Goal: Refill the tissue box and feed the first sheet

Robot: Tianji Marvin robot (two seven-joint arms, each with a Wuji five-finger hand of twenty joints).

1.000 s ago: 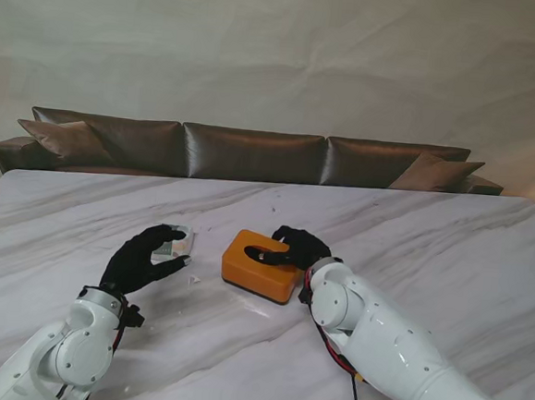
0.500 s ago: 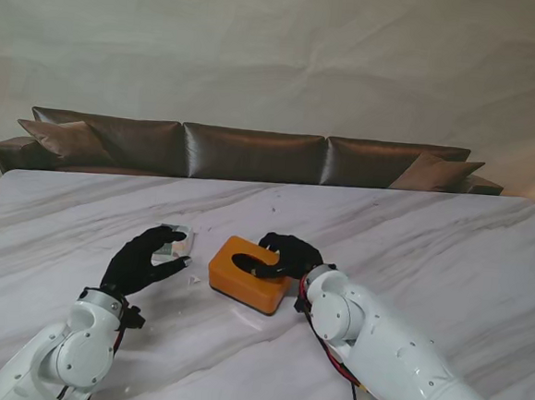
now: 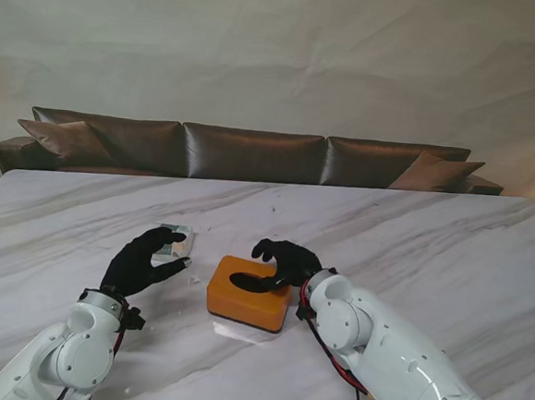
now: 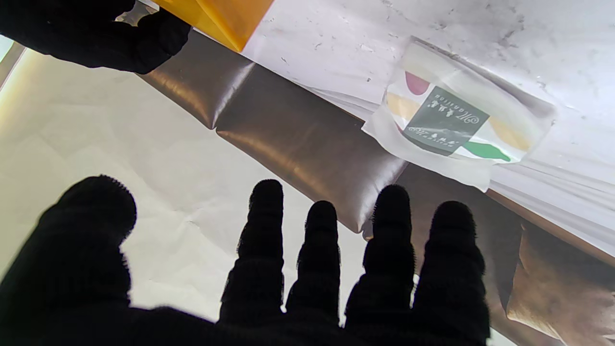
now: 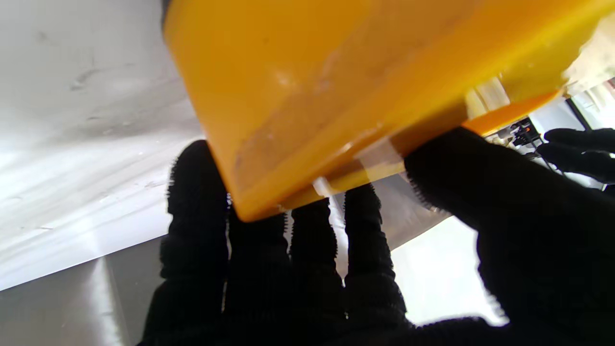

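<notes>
Orange plastic tissue box (image 3: 249,292) with its dark oval slot up sits near the middle of the white grey-veined marble table (image 3: 449,242), and the black-gloved right hand (image 3: 289,260) is at its right end, thumb and fingers still part open over it. To the left, the black-gloved left hand (image 3: 142,261) holds nothing, fingers spread, just short of the clear-wrapped tissue pack (image 4: 456,122). Far behind, a brown leather sofa (image 3: 253,153) lines a pale draped wall (image 3: 279,53).

Tissue pack (image 3: 173,245) left of tissue box (image 3: 248,293), apart.
</notes>
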